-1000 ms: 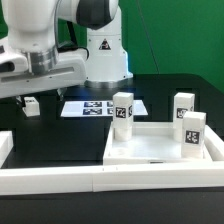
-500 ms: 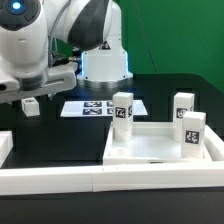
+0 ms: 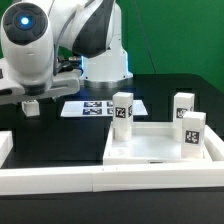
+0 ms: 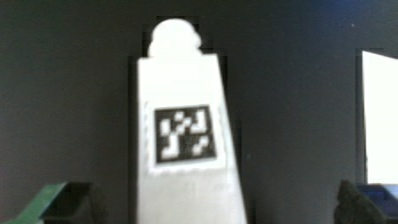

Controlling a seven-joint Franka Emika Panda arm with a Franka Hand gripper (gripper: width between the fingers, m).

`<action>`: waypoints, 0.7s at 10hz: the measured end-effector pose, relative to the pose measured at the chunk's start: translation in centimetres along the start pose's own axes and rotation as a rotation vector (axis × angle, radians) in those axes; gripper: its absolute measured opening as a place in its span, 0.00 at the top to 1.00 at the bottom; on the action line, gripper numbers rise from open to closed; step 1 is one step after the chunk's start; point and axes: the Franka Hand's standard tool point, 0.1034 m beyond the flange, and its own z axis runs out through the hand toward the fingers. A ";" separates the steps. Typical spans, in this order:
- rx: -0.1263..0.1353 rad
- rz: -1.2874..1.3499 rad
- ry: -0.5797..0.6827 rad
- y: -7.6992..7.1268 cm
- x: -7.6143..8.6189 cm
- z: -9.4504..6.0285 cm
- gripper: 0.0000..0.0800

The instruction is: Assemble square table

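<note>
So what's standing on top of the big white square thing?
Three short white legs stand upright on the square panel: one nearer the exterior view's left and two nearer its right. What lies directly under each leg is covered.

Gripper [image 4: 205, 205]: jaws spread wide, green-tipped fingers [image 4: 54, 203] flanking one white tagged leg [image 4: 183, 120] lying on dark table [image 4: 71, 90]; bare table either side of leg, open gaps between leg and each finger.

Beyond gripper toward exterior view's right: marker board [image 3: 90, 108], flat, no bar to passage above.

Farther right and nearer the camera: square panel [image 3: 160, 148] with three upright legs [image 3: 123, 111] [image 3: 183, 106] [image 3: 193, 130] standing as posts; lanes between them narrow.

Along near table edge: white border bars [image 3: 100, 182], low barrier.

Above panel and legs: clear air.
</note>
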 end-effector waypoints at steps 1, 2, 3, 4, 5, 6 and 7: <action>-0.001 0.002 0.007 0.1 -0.1 0.7 0.19; -0.003 -0.009 0.021 0.5 -0.1 1.0 0.19; -0.004 -0.010 0.021 0.5 -0.1 1.0 0.19; -0.004 -0.010 0.021 0.5 -0.1 1.0 0.19; -0.004 -0.010 0.021 0.5 -0.1 1.0 0.33; -0.004 -0.010 0.021 0.5 -0.1 1.0 0.33; -0.004 -0.010 0.021 0.5 -0.1 1.0 0.55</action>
